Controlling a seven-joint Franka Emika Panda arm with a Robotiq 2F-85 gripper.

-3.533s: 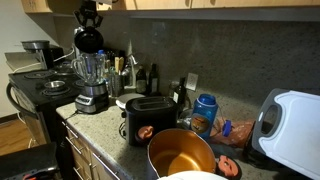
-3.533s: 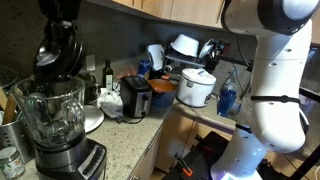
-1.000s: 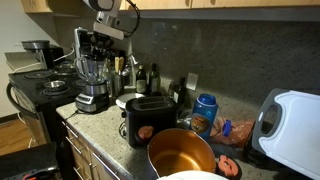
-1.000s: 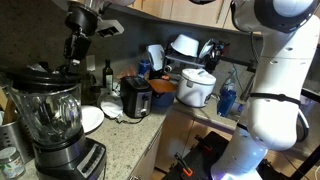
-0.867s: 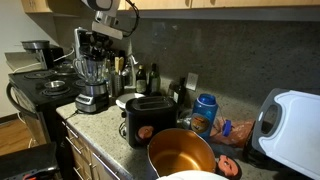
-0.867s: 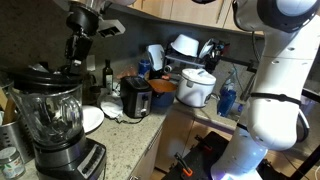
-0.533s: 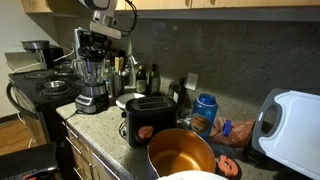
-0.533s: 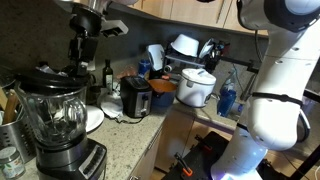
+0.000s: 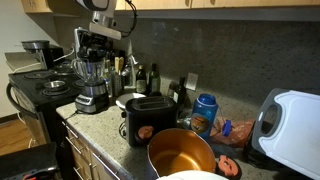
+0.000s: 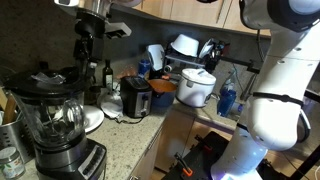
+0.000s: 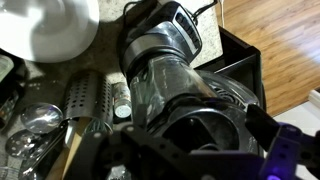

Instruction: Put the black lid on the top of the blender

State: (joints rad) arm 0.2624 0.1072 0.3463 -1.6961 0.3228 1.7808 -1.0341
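The blender [image 9: 92,80] stands at the counter's end, a clear jar on a silver-and-black base [image 10: 62,160]. The black lid [image 10: 45,79] lies on the jar's mouth. In the wrist view I look down on the blender [image 11: 165,60], and the black lid [image 11: 210,118] fills the jar's top. My gripper [image 10: 86,55] hangs just above the jar in both exterior views [image 9: 94,47]. It is open [image 11: 190,140]: the fingers stand wide apart on either side of the lid, holding nothing.
A black toaster [image 9: 150,118] sits mid-counter, with a round white dish [image 10: 90,118] between it and the blender. A metal utensil holder [image 11: 88,95] stands beside the blender. A copper pot [image 9: 180,152] is near the camera, a stove [image 9: 40,85] lies beyond the blender, and cabinets hang overhead.
The jaws have gone from partly open to wide open, letting go of the lid, which stays on the jar. The gripper has moved down.
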